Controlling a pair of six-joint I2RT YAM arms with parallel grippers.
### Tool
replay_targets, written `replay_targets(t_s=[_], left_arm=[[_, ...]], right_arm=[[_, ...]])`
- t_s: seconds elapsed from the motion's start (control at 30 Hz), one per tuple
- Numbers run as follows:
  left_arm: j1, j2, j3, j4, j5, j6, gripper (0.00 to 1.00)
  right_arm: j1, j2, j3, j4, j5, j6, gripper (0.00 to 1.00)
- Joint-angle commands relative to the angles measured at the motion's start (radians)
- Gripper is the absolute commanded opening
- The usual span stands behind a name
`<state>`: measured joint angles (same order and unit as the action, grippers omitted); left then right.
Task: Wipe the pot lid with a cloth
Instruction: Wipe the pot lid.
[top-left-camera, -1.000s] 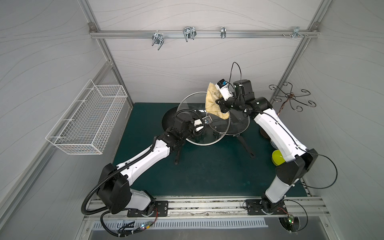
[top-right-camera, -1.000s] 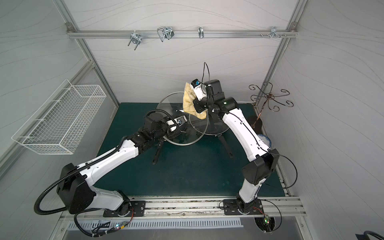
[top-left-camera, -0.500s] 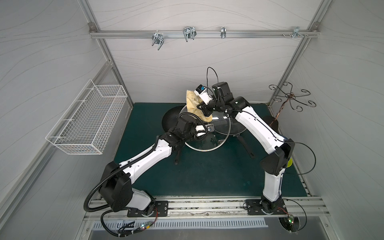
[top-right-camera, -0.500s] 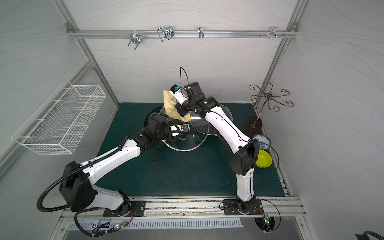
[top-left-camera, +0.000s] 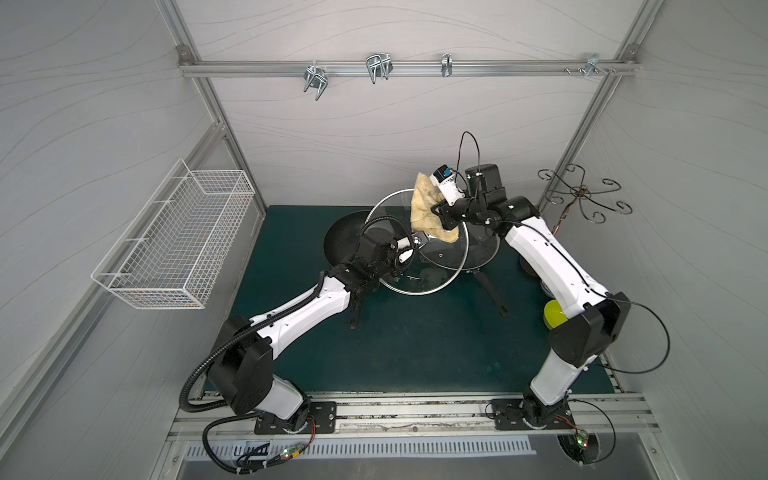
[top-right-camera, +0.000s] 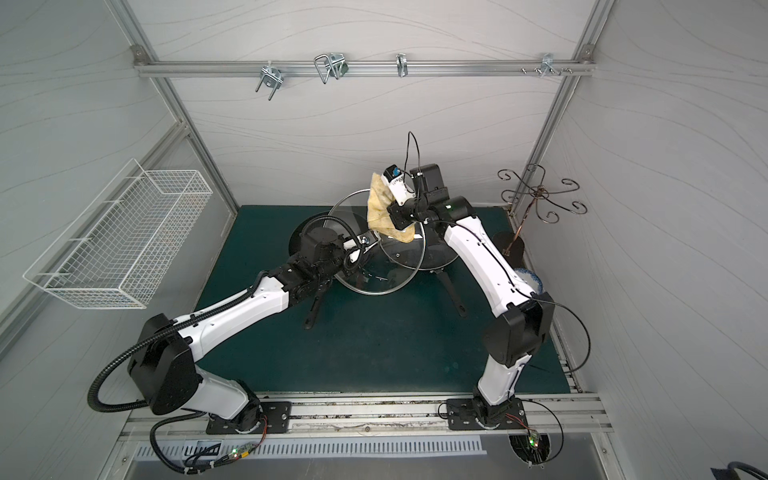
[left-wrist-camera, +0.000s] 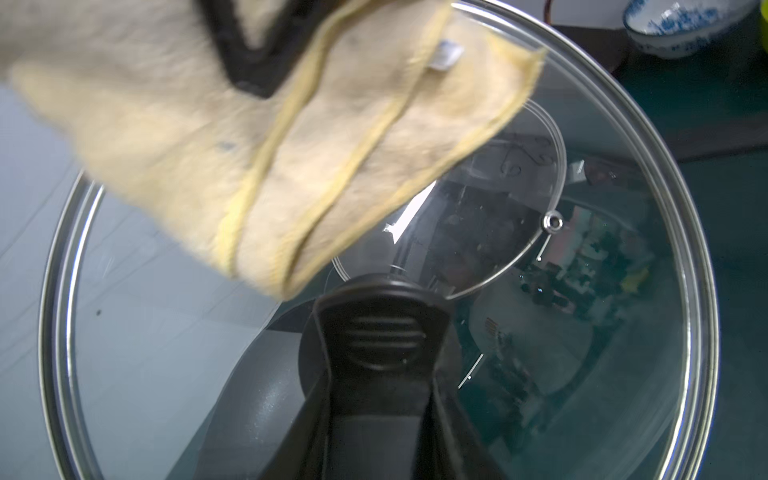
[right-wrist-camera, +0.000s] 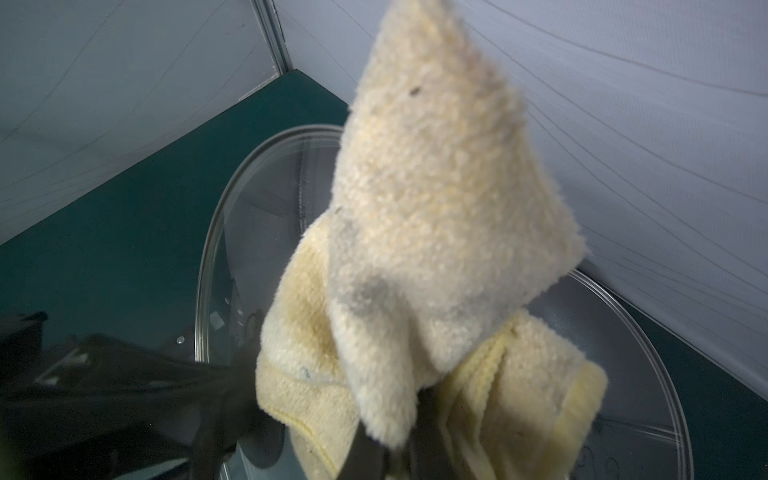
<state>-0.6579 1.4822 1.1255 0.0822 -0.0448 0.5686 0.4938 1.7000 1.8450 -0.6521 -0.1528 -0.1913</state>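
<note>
Cloth (top-left-camera: 428, 208) swallows right tool (top-left-camera: 441, 211) pinching it; left tool (left-wrist-camera: 380, 370) clamps lid (top-left-camera: 432, 266) by its half-hidden knob (left-wrist-camera: 382, 328)

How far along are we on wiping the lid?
Done: the left gripper holds the lid up, tilted above the pans, and the right gripper is shut on the cloth. In hand: the cloth lies against the lid's far rim. Left: the rest of the glass; how clean it is I cannot tell. Neither is set down yet.
</note>
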Motion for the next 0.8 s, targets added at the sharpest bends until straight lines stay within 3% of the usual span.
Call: replay_targets(t_s=[0.0, 0.1, 0.27, 0.47, 0.63, 0.77], left_arm=[[-0.002, -0.04, 0.108, 0.28, -0.111, -0.219, 0.0], [-0.002, -0.048, 0.144, 0.232, -0.156, -0.367, 0.0], [-0.002, -0.057, 0.173, 0.197, -0.264, -0.649, 0.0], [-0.002, -0.056, 0.208, 0.191, -0.288, -0.897, 0.0], [0.0, -0.063, 0.218, 0.215, -0.302, -1.012, 0.0], [0.001, -0.075, 0.218, 0.211, -0.309, -1.029, 0.0]], right_arm=[[-0.014, -0.08, -0.074, 0.011, 0.015, 0.017, 0.0], [-0.006, -0.12, -0.141, 0.008, -0.04, 0.017, 0.0], [0.058, -0.174, -0.233, 0.006, -0.005, 0.047, 0.0], [0.16, -0.189, -0.285, 0.02, 0.02, 0.083, 0.0], [0.233, -0.158, -0.273, 0.029, -0.024, 0.101, 0.0], [0.244, -0.16, -0.271, 0.046, -0.028, 0.127, 0.0]])
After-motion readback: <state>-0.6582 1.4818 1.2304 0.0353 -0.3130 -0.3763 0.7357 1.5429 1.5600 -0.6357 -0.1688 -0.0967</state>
